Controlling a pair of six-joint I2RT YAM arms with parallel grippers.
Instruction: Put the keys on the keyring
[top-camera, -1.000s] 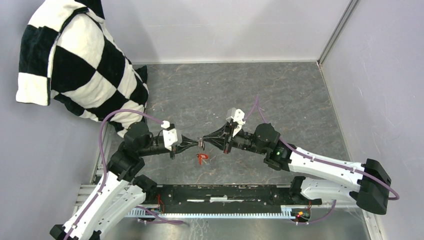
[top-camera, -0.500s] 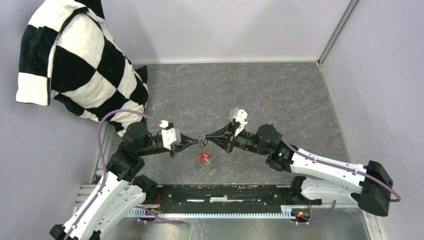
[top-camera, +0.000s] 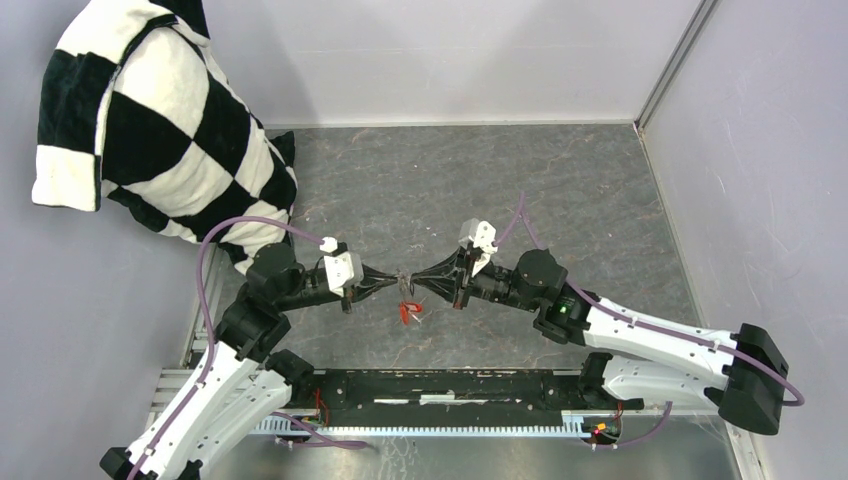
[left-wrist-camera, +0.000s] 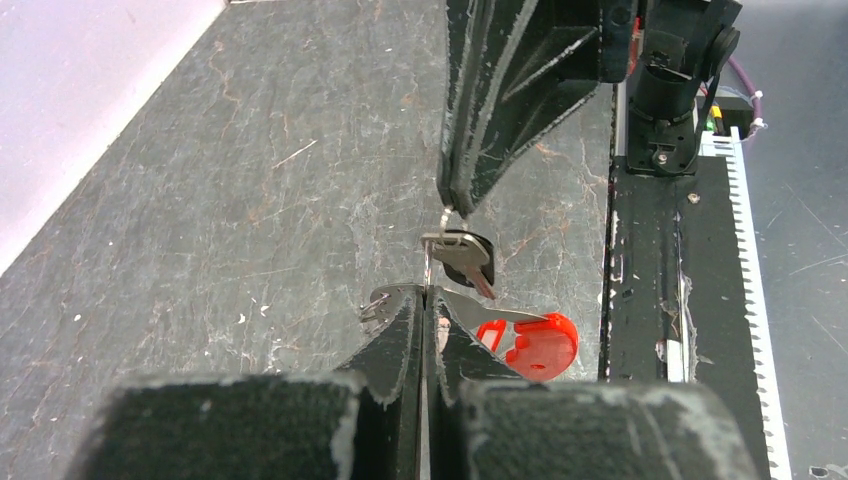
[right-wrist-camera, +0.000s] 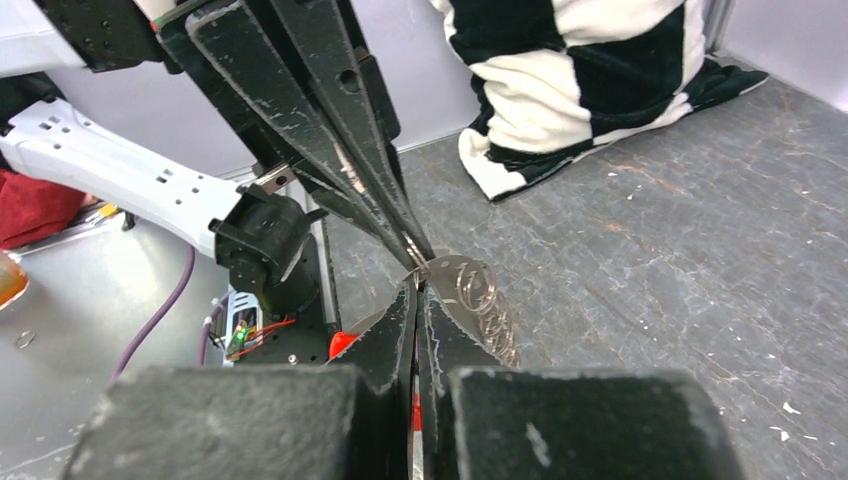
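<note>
Two pinches tip to tip, frame centre in top view: left tool (left-wrist-camera: 426, 298) clamped on keyring (right-wrist-camera: 465, 283), right tool (right-wrist-camera: 416, 290) seemingly on same ring. Black-headed key (left-wrist-camera: 467, 250) dangling between tips; red piece (left-wrist-camera: 535, 345) lower right, fob or key unclear. Hold ring steady, feed key along coil slowly.

My left gripper (top-camera: 393, 280) and right gripper (top-camera: 414, 281) meet tip to tip at mid-frame with the keyring (top-camera: 404, 283) between, what I take for the fob (top-camera: 405, 315) hanging just below, cloth (top-camera: 150, 130) upper left.
</note>
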